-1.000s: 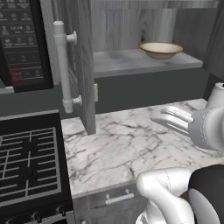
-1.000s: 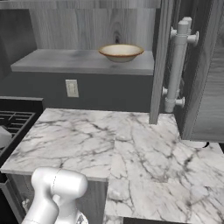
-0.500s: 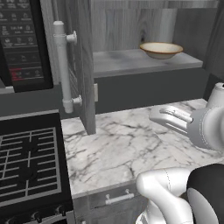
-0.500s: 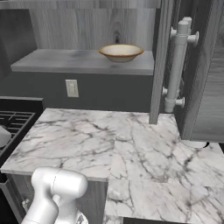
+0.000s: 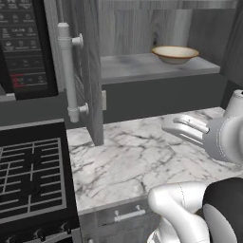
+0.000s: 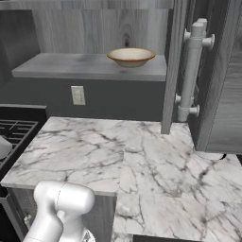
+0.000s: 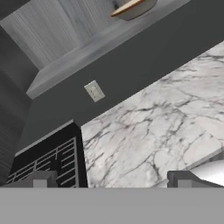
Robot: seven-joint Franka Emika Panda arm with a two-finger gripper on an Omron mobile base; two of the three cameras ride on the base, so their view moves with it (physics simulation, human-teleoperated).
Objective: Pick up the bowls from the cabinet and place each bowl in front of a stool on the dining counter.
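**A:** Bowl [image 5: 174, 54] first — where is it sitting?

**B:** I'm seeing the cream one resting upright on the shelf [image 6: 90, 68] inside the cabinet [image 5: 88, 71], toward the shelf's front edge. The doors are standing open on both sides, so the way in is clear. I'm not making out a second bowl from here.

**A:** And the gripper?

**B:** The gripper [image 7: 111, 181] is hanging released, jaws spread wide, holding nothing. I'm looking along it at the desk [image 6: 142, 160], the wall outlet [image 7: 94, 91] and the stove [image 5: 28, 175], with the bowl just peeking in at the top edge, well apart from the fingertips [image 7: 40, 180].

**A:** Why is it hanging so low?

**B:** I'm judging the reach is only beginning: the hand is hovering over the desk, below shelf height, near the right edge of the left camera. I'm expecting to lift and tip it up toward the rim. I'm worrying about clipping the door handle [image 6: 193, 71] or the shelf lip while rising.
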